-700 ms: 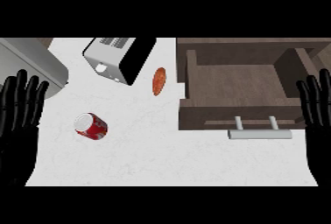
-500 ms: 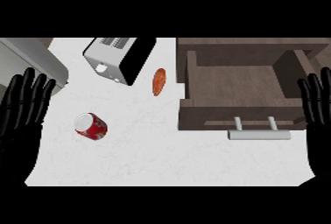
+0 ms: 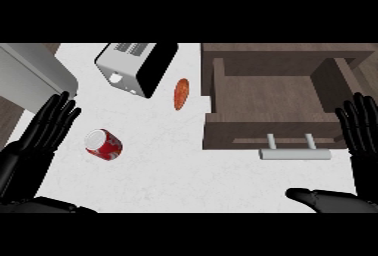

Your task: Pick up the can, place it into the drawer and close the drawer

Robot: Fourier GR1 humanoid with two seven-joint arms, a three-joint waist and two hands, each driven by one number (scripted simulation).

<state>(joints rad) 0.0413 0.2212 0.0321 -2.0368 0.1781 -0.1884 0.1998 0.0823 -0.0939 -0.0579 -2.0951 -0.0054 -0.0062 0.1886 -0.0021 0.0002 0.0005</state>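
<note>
A red can is standing upright on the white counter, its silver end showing, just beside the fingers of the left hand, which is resting flat with fingers straight and holding nothing. The right hand is showing at the right edge with fingers straight too, beside the drawer, which is standing pulled out, its pale handle facing the lower edge. A toaster is sitting near the top, and a long, narrow orange thing is lying between it and the drawer. The can is well apart from the drawer.
</note>
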